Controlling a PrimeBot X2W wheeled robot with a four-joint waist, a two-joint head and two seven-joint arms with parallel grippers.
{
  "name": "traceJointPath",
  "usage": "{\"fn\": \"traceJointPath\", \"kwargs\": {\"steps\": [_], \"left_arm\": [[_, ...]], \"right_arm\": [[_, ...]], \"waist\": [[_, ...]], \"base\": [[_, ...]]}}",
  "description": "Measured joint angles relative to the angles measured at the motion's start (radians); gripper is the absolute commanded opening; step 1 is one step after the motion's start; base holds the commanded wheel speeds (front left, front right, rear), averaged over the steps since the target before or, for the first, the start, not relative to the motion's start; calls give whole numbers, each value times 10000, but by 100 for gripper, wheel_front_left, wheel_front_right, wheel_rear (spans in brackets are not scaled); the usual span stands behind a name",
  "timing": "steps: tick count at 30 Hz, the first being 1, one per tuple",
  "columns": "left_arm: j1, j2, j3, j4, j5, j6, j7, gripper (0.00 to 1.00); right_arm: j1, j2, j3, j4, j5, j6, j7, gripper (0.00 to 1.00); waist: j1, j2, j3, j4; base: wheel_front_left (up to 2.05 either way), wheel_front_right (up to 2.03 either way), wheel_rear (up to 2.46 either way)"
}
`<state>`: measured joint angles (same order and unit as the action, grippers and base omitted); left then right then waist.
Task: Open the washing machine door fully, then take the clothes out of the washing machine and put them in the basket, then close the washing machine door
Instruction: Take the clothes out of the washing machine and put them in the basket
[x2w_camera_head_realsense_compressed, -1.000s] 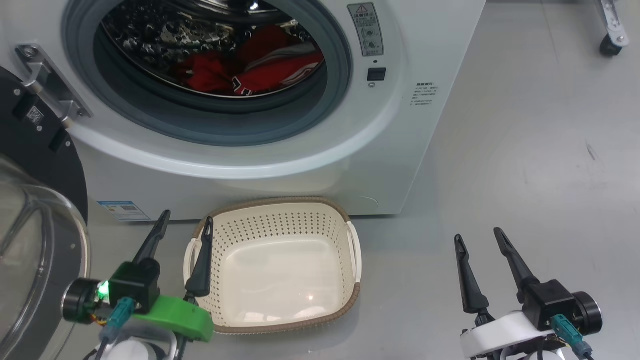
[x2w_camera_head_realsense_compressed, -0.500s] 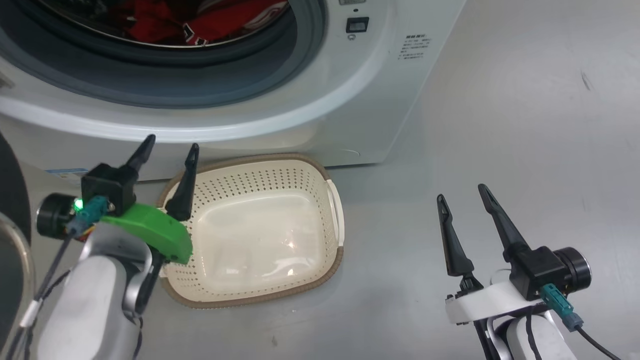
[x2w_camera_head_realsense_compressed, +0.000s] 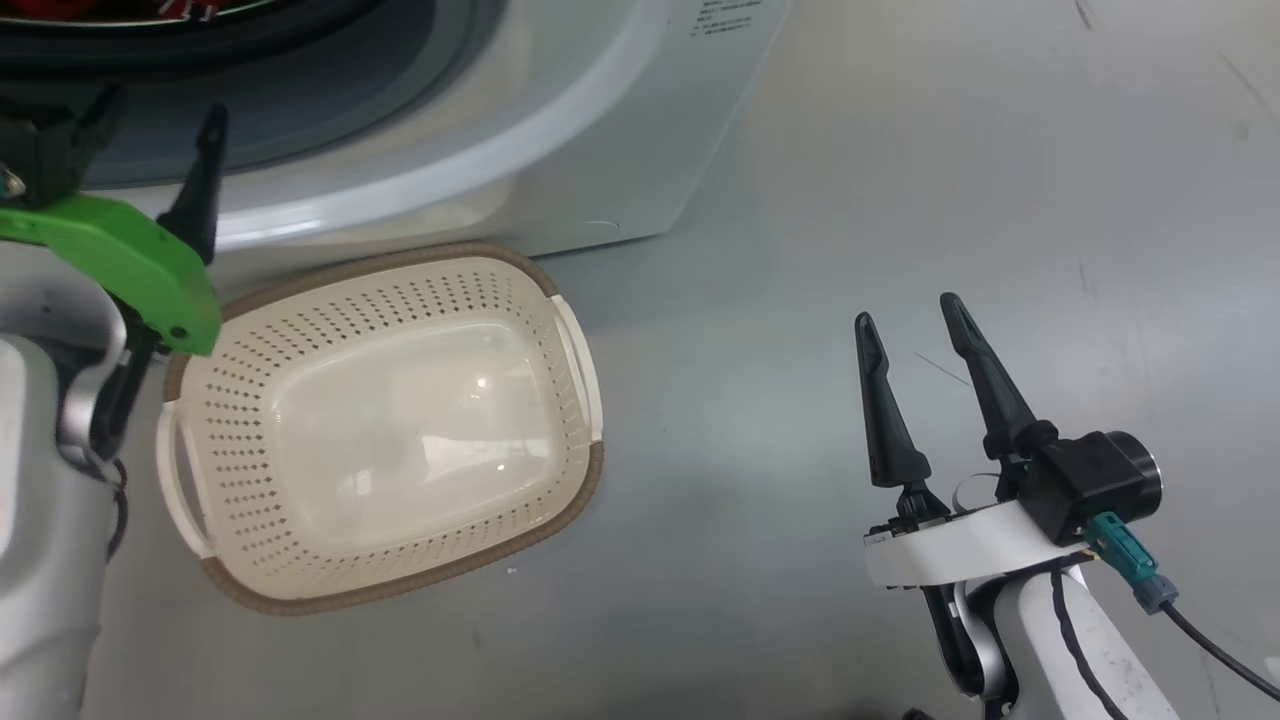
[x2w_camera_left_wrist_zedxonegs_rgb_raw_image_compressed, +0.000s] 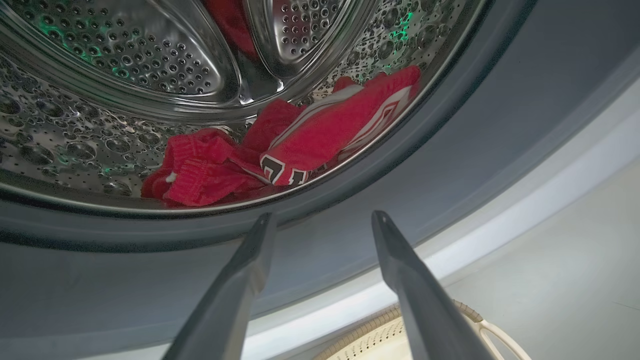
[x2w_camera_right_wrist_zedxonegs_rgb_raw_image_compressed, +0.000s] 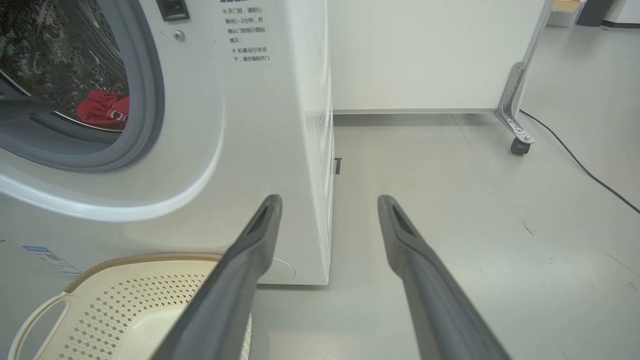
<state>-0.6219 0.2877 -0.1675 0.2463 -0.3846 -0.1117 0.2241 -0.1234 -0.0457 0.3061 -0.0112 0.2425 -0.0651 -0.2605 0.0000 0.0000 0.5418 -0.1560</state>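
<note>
The washing machine (x2w_camera_head_realsense_compressed: 560, 150) stands at the far left with its mouth uncovered, and the clothes (x2w_camera_left_wrist_zedxonegs_rgb_raw_image_compressed: 280, 155) lie in a red heap with white stripes at the bottom of the steel drum (x2w_camera_left_wrist_zedxonegs_rgb_raw_image_compressed: 125, 75), just behind the grey rubber ring (x2w_camera_left_wrist_zedxonegs_rgb_raw_image_compressed: 450, 150). The left gripper (x2w_camera_left_wrist_zedxonegs_rgb_raw_image_compressed: 322, 216) is raised in front of that mouth. Its two dark fingers are spread apart with nothing between them, and in the left wrist view their tips sit over the rubber ring, short of the clothes and not touching them. The basket (x2w_camera_head_realsense_compressed: 240, 400) rests on the grey floor (x2w_camera_head_realsense_compressed: 900, 150) just near of the machine's lower front, below the left arm's green wrist piece; its cream bottom shows bare. The right gripper (x2w_camera_head_realsense_compressed: 905, 310) hangs over the floor on the right, well apart from the basket, its fingers likewise released and holding nothing. In the right wrist view they point past the machine's right corner.
</note>
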Motion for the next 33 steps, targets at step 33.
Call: {"fn": "traceJointPath", "kwargs": {"steps": [33], "left_arm": [[-4215,2372,-257,1657,-1628,-140,4196,91]], "right_arm": [[-1315,10,894,-209,1375,-522,0,100]], "waist": [[0,0,1966,-2052]], "base": [[0,0,0]]}}
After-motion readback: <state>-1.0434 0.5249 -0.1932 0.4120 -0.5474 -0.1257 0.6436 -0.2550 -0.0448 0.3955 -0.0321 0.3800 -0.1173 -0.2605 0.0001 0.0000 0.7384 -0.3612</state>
